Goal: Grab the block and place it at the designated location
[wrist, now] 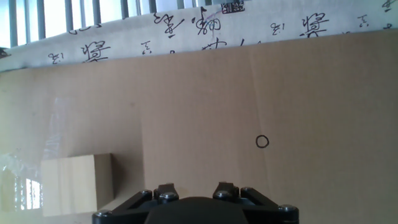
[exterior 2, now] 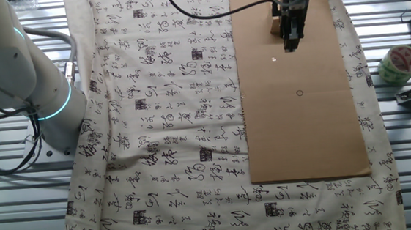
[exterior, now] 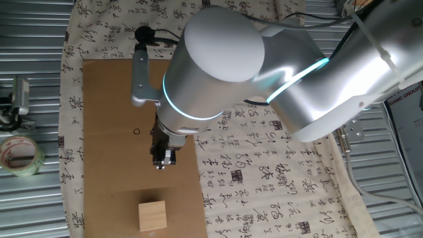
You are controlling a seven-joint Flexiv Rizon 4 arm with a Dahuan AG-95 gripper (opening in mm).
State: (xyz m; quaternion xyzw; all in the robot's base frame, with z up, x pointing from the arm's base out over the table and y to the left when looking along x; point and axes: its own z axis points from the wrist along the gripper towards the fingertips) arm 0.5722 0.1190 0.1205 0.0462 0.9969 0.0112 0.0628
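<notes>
The block [exterior: 152, 215], a pale tan wooden cube, rests on the brown cardboard sheet [exterior: 106, 99] near its front edge. In the other fixed view the block [exterior 2: 275, 25] is partly hidden behind the gripper [exterior 2: 290, 42]. My gripper [exterior: 160, 158] hangs above the cardboard between the block and the designated location [exterior: 137, 131], a tiny black circle outline. The hand view shows the block [wrist: 76, 183] at lower left, the circle [wrist: 262, 142] to the right, and the gripper [wrist: 194, 186] open with nothing between its fingers.
A tape roll [exterior: 18, 155] lies off the cloth on the metal table, also seen as the tape roll [exterior 2: 396, 63] beside a clamp. A cloth printed with calligraphy [exterior 2: 169, 118] covers the table under the cardboard [exterior 2: 303, 137]. The arm's large body [exterior: 264, 66] overhangs the cloth.
</notes>
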